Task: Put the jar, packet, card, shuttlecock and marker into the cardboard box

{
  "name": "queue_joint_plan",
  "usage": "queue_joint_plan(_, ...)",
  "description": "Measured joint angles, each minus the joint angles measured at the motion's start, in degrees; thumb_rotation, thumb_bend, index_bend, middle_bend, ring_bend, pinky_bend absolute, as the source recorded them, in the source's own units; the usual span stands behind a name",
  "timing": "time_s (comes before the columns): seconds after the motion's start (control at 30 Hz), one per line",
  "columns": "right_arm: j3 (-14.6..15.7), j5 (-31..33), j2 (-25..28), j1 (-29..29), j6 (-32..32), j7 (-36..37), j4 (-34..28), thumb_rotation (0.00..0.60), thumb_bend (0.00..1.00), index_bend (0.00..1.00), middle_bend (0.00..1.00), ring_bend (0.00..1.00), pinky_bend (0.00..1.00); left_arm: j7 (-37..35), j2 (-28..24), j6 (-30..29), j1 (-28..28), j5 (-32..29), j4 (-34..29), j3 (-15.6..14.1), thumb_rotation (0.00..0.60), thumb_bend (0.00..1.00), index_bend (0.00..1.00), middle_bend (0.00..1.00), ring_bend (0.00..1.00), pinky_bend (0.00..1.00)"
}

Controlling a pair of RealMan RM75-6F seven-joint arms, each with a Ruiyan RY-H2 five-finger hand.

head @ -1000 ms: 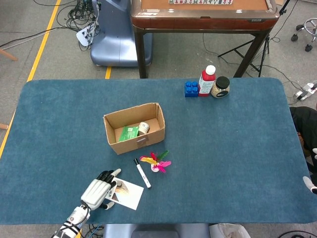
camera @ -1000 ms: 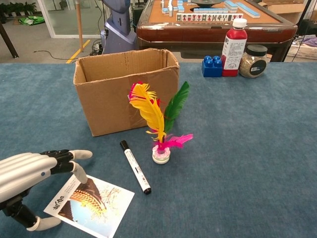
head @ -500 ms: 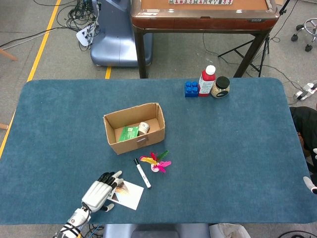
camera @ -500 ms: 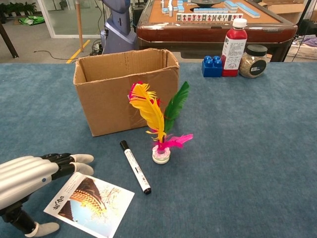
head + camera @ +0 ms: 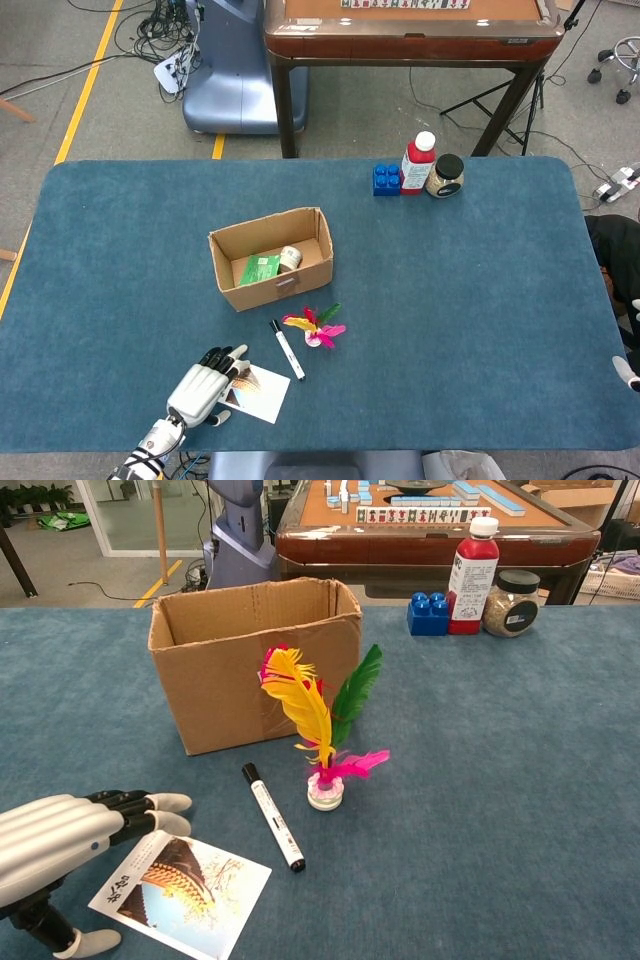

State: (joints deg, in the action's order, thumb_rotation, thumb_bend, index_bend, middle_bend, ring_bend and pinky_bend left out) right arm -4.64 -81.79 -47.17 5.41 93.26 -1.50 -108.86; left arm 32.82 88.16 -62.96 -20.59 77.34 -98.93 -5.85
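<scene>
The cardboard box (image 5: pixel 272 288) (image 5: pixel 260 680) stands open at the table's middle left. In the head view it holds a green packet (image 5: pixel 260 269) and a small pale jar (image 5: pixel 290 258). In front of it stand the feathered shuttlecock (image 5: pixel 315 328) (image 5: pixel 325 742) and, flat beside it, the black-and-white marker (image 5: pixel 288 350) (image 5: pixel 272 816). The picture card (image 5: pixel 257 393) (image 5: pixel 190 888) lies flat near the front edge. My left hand (image 5: pixel 203 388) (image 5: pixel 65 835) hovers over the card's left edge, fingers stretched out, thumb apart, holding nothing. Only a white sliver of my right hand (image 5: pixel 626 372) shows at the right edge.
At the back right stand a blue block (image 5: pixel 386 180) (image 5: pixel 428 614), a red bottle (image 5: pixel 418 163) (image 5: pixel 472 577) and a dark-lidded jar (image 5: pixel 445 176) (image 5: pixel 511 604). A wooden game table (image 5: pixel 410 30) stands beyond the far edge. The card lies close to the table's front edge.
My left hand's fingers lifted off the card and straightened, and the hand shifted very slightly to the right. The card, marker and shuttlecock have not moved.
</scene>
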Motion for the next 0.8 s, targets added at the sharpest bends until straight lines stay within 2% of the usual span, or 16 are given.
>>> queue_joint_plan(0.47, 0.05, -0.31, 0.06, 0.15, 0.33, 0.19, -0.04, 0.600, 0.19, 0.26, 0.35, 0.26, 0.39, 4.76, 0.69, 0.69, -1.24, -2.76, -1.46, 0.86, 0.600, 0.19, 0.16, 0.00, 0.00, 0.07)
queue_joint_plan(0.8, 0.05, -0.49, 0.18, 0.27, 0.55, 0.55, -0.01, 0.600, 0.19, 0.26, 0.35, 0.26, 0.39, 5.43, 1.51, 0.52, -1.76, -3.80, -1.35, 1.22, 0.600, 0.19, 0.20, 0.00, 0.00, 0.08)
